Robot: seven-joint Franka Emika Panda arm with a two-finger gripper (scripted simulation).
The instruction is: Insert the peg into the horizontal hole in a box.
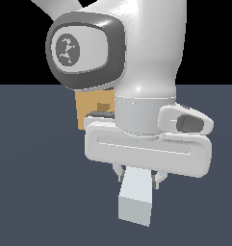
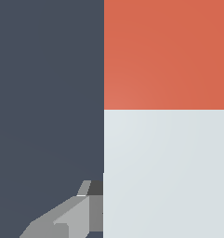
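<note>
My gripper (image 1: 138, 177) is shut on the peg (image 1: 135, 202). The peg's pale grey-white end sticks out below the fingers toward the camera in the exterior view. In the wrist view the peg (image 2: 165, 172) fills much of the picture, its red-orange end (image 2: 165, 53) pointing away from the hand, and one grey finger (image 2: 71, 218) presses its side. The tan box (image 1: 91, 108) stands behind the arm, mostly hidden by it. A small darker square on its visible face is the hole (image 1: 104, 106). The peg is held above the floor and well apart from the box.
The white hand body (image 1: 148, 146) and wrist joint (image 1: 86, 48) block part of the exterior view. A dark blue-grey floor (image 1: 35, 182) lies around the box and under the peg.
</note>
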